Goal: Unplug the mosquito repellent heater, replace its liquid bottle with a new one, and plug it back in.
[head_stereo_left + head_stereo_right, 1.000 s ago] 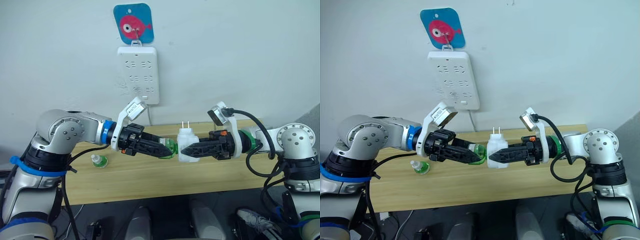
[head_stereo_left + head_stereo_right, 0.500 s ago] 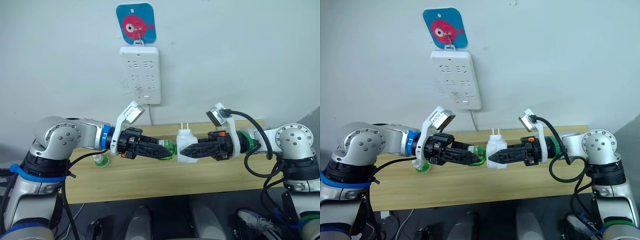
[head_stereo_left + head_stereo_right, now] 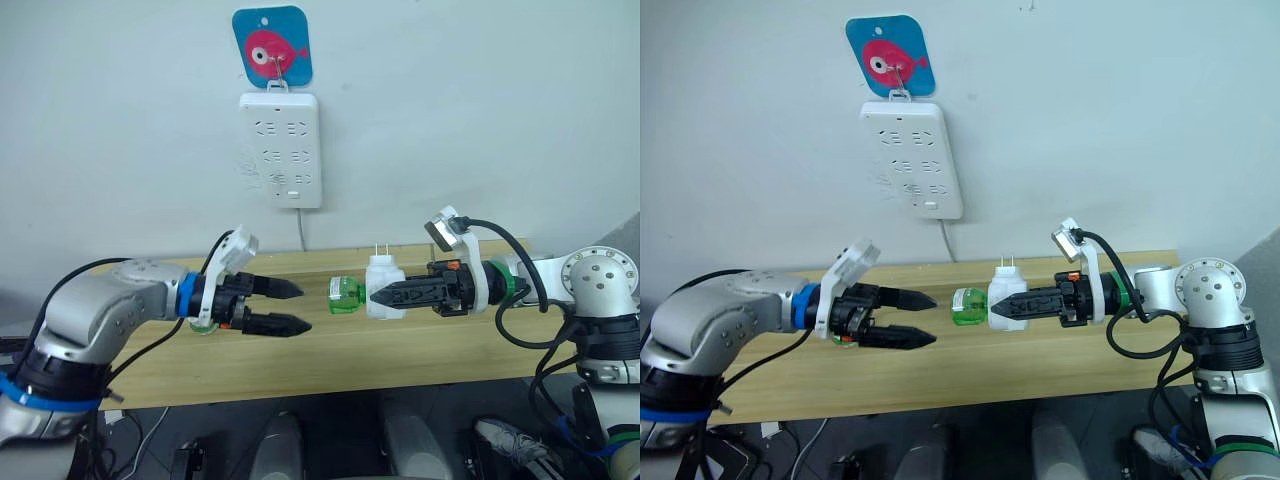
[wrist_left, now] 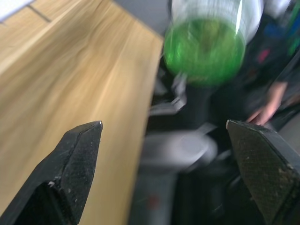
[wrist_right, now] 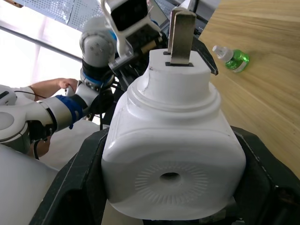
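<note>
Wooden bench (image 3: pixel 420 350) against a pale wall; a white socket strip (image 3: pixel 281 150) hangs on the wall under a blue fish tag (image 3: pixel 271 46), left of centre.

Far left on the bench: a small green bottle (image 5: pixel 231 58) stands upright, mostly hidden behind the left arm in the head views. Cannot tell whether it is the spent one or the new one.

Left gripper (image 3: pixel 283 306): fingers spread wide, holding nothing, tips pointing right toward the heater and clear of it. A gap separates the tips from the green bottle (image 3: pixel 345 295) that sticks out of the heater's left side. In the left wrist view this bottle (image 4: pixel 205 43) sits ahead of, and between, the two fingers.

Centre-right: the mosquito repellent heater (image 3: pixel 384 288) is unplugged and held above the bench, prongs up, well apart from the socket strip. Right gripper (image 3: pixel 387 294) is closed on its body, one finger on either side, as the right wrist view shows with the heater (image 5: pixel 171 150) clamped.

Judgement: step in hand is the bottle swap, with the bottle seated in the heater but not gripped. How fully it is seated cannot be told.

To do it well:
- keep the right grip firm and level;
- bring the left fingers square over the bottle body before closing;
- turn along the bottle's axis, no side load;
- keep the prongs clear of both arms.
</note>
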Controlling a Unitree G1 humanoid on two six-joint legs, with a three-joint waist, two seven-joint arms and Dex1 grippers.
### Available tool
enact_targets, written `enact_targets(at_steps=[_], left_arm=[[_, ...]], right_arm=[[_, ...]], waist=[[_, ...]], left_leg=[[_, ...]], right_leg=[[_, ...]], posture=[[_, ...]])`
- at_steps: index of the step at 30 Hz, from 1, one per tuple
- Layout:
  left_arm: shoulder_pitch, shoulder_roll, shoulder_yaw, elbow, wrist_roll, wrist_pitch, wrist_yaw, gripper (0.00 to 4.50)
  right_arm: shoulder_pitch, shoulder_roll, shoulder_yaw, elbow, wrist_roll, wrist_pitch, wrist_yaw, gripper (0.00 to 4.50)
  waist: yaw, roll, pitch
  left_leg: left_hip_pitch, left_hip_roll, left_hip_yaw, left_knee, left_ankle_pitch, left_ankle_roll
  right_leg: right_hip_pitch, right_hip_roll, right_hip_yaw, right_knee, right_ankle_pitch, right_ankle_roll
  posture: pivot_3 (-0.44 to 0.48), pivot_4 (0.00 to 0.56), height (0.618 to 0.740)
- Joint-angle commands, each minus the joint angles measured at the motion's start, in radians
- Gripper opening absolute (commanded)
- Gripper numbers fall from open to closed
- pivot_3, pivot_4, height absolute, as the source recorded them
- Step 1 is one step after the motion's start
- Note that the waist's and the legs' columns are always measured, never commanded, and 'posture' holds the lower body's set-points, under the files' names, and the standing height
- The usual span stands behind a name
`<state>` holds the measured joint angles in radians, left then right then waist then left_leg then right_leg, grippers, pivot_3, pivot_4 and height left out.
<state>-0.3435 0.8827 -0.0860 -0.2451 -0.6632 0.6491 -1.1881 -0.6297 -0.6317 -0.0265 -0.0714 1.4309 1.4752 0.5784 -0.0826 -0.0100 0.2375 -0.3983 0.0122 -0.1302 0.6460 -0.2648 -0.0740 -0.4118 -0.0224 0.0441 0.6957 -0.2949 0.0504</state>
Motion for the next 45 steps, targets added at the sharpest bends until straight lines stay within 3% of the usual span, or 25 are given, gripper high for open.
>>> enact_targets(at_steps=[1,4,7,23,26,31,33,36,37,39,41,43,45], left_arm=[[0.049,-0.109,0.011,0.011,0.21,-0.478,-0.001,4.5],[0.068,-0.214,0.029,0.043,0.291,-0.731,0.025,4.5],[0.077,-0.264,0.037,0.067,0.309,-0.841,0.031,4.5],[-0.008,-0.346,-0.039,0.17,0.291,-1.009,-0.074,4.5],[-0.009,-0.354,-0.047,0.164,0.282,-1.003,-0.079,3.89],[0.0,-0.353,-0.05,0.135,0.274,-0.987,-0.079,2.35],[-0.002,-0.342,-0.049,0.118,0.268,-0.961,-0.079,2.23],[-0.02,-0.305,-0.047,0.08,0.249,-0.836,-0.066,2.23],[-0.033,-0.275,-0.05,0.061,0.23,-0.725,-0.053,2.23],[-0.076,-0.203,-0.046,0.017,0.118,-0.361,0.023,2.23],[-0.175,-0.092,-0.019,0.046,-0.166,0.124,0.027,2.23],[-0.251,-0.036,0.0,0.083,-0.317,0.383,0.022,2.23],[-0.301,-0.035,0.019,0.109,-0.383,0.51,0.057,2.23]], right_arm=[[-0.002,0.001,-0.034,-0.017,0.021,0.001,0.001,3.05],[-0.004,0.005,-0.033,-0.017,0.023,0.002,-0.001,3.05],[-0.006,0.005,-0.033,-0.018,0.022,0.005,0.0,3.05],[-0.012,0.011,-0.029,-0.02,0.025,0.013,-0.006,3.05],[-0.01,0.013,-0.031,-0.022,0.029,0.014,-0.012,3.05],[-0.007,0.012,-0.033,-0.024,0.031,0.015,-0.015,3.05],[-0.007,0.012,-0.032,-0.025,0.028,0.015,-0.014,3.05],[-0.008,0.01,-0.032,-0.026,0.024,0.014,-0.011,3.05],[-0.008,0.008,-0.031,-0.027,0.023,0.015,-0.008,3.05],[-0.006,0.002,-0.032,-0.03,0.019,0.016,-0.002,3.05],[-0.002,-0.004,-0.03,-0.035,0.017,0.017,0.004,3.05],[-0.001,-0.008,-0.028,-0.036,0.018,0.016,0.007,3.05],[-0.002,-0.01,-0.028,-0.035,0.018,0.015,0.009,3.05]], waist=[[0.005,0.0,0.0],[0.012,0.0,0.0],[0.019,0.0,0.0],[0.01,0.0,0.0],[0.001,0.0,0.0],[-0.002,0.0,0.0],[-0.003,0.0,0.0],[-0.003,0.0,0.0],[-0.004,0.0,0.0],[-0.005,0.0,0.0],[-0.007,-0.001,0.0],[-0.011,-0.001,0.0],[-0.016,-0.001,0.0]], left_leg=[[-0.001,0.0,0.0,0.001,0.0,0.0],[-0.001,-0.001,0.001,0.001,0.0,0.0],[-0.002,-0.001,0.001,0.001,0.0,0.0],[-0.001,-0.001,0.0,0.002,0.0,0.0],[-0.001,-0.001,0.0,0.001,0.0,0.0],[-0.001,-0.001,-0.001,0.001,0.0,0.0],[0.0,-0.001,-0.001,0.001,0.0,0.0],[0.0,-0.001,-0.001,0.001,0.0,0.0],[-0.001,-0.001,-0.001,0.001,0.0,0.0],[-0.001,-0.001,-0.001,0.001,0.0,0.0],[0.0,-0.001,-0.002,0.002,0.0,0.0],[0.0,0.0,-0.004,0.002,0.0,0.001],[0.0,0.0,-0.004,0.001,0.0,0.001]], right_leg=[[0.0,0.0,0.0,0.0,0.0,0.0],[0.0,-0.001,0.0,-0.001,0.0,0.0],[0.0,-0.001,0.0,-0.002,0.0,0.0],[0.001,0.0,-0.001,0.001,0.0,0.0],[0.001,0.0,-0.001,0.0,0.0,0.0],[0.001,0.0,-0.001,0.001,0.0,0.0],[0.001,0.0,-0.001,0.001,0.0,0.0],[0.001,0.0,-0.001,0.001,0.0,0.0],[0.001,0.0,-0.001,0.001,0.0,0.0],[0.001,0.0,-0.001,0.001,0.0,0.0],[0.001,0.0,-0.001,0.002,0.0,0.0],[0.001,0.001,-0.003,0.002,0.0,0.0],[0.001,0.002,-0.003,0.002,0.0,0.001]], posture=[[-0.068,0.207,0.725],[-0.07,0.206,0.725],[-0.073,0.207,0.725],[-0.088,0.206,0.725],[-0.09,0.206,0.725],[-0.088,0.205,0.725],[-0.087,0.205,0.725],[-0.087,0.205,0.725],[-0.087,0.205,0.725],[-0.08,0.205,0.725],[-0.076,0.207,0.725],[-0.076,0.205,0.725],[-0.075,0.206,0.725]])
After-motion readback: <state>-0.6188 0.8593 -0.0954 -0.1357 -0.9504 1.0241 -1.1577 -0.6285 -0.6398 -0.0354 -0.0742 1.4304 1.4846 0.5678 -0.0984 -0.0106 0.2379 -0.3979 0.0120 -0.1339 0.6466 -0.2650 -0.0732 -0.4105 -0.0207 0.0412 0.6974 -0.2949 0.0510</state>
